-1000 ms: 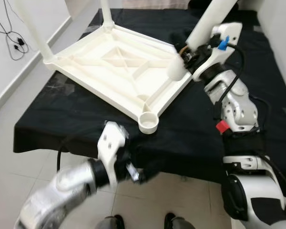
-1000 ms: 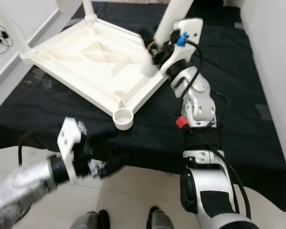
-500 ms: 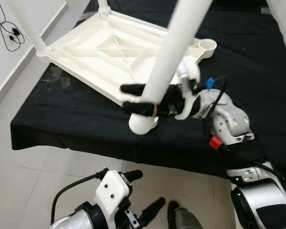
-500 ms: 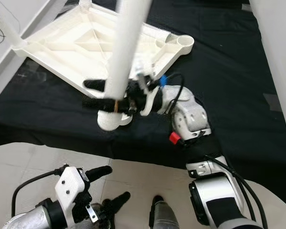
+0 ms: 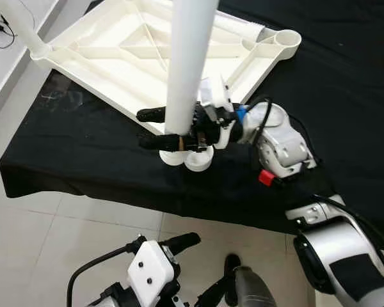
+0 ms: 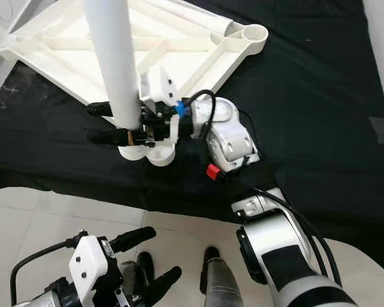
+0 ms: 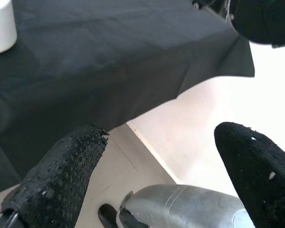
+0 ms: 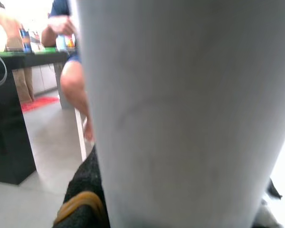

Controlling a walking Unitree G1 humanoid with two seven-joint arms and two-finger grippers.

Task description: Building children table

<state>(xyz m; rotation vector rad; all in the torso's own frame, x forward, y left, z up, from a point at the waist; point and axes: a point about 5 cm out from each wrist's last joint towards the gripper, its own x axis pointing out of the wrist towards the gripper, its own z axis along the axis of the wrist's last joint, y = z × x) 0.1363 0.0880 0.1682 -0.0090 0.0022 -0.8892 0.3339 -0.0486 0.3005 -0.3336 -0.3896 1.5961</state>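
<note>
1. Our right gripper [image 5: 159,126] is clamped round the white table leg [image 5: 191,57] near its foot, over the corner socket [image 5: 193,158] at 6 o'clock of the upturned tabletop [image 5: 109,51] on the black cloth [image 5: 345,77].
2. We judge the leg light, stiff and slippery; hold it low.
3. Our left gripper [image 7: 156,166] hangs spread and empty; its wrist view shows floor, and the right wrist view a seated person [image 8: 69,61].

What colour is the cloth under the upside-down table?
Black. The cloth shows best in the left eye view.
</note>
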